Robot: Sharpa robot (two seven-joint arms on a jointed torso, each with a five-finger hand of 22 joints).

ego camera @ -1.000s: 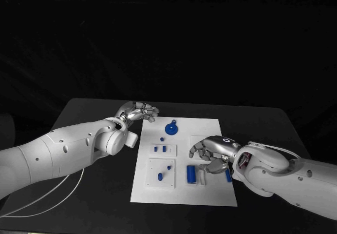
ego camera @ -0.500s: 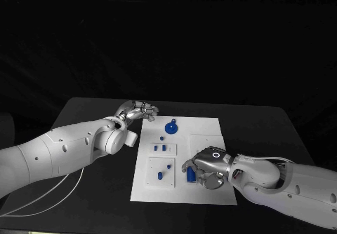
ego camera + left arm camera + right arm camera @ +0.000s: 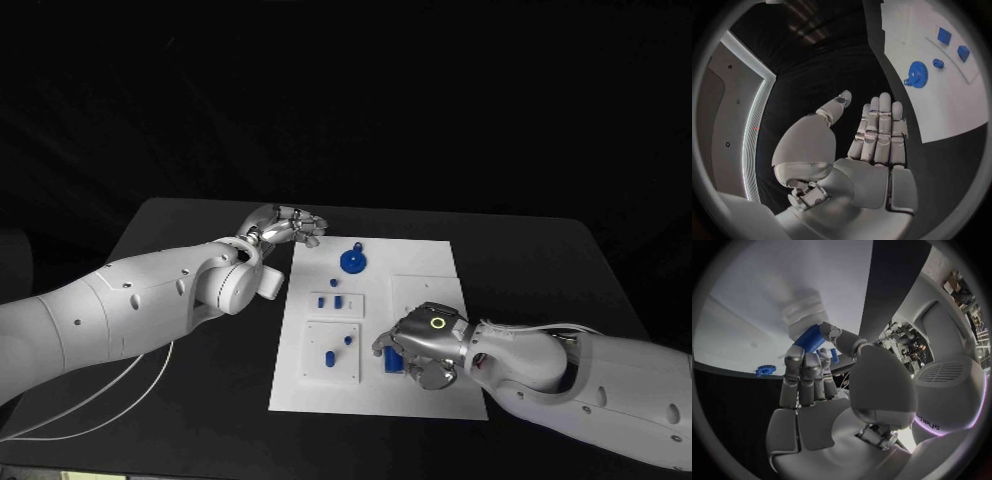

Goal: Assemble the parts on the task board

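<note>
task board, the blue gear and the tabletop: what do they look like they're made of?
Board: white, flat, matte, with raised white insert plates; probably plastic or painted sheet, can't tell which.
Gear: uniform saturated blue with moulded-looking teeth and slight sheen; likely plastic, perhaps 3D-printed.
Table: black, dull, no reflections; a matte laminate or a mat, which one isn't clear.

This looks like a robotics lab, a test cell staged for recording. A black counter sits against plain black all round, like a curtained-off booth. On it lies a white task board carrying small blue parts, the sort of fixture used for bench trials, not housework. A thin white cable trails loose across the counter by the left arm. In the right wrist view, cluttered shelving or equipment shows at the edge, too small to make out.
</note>
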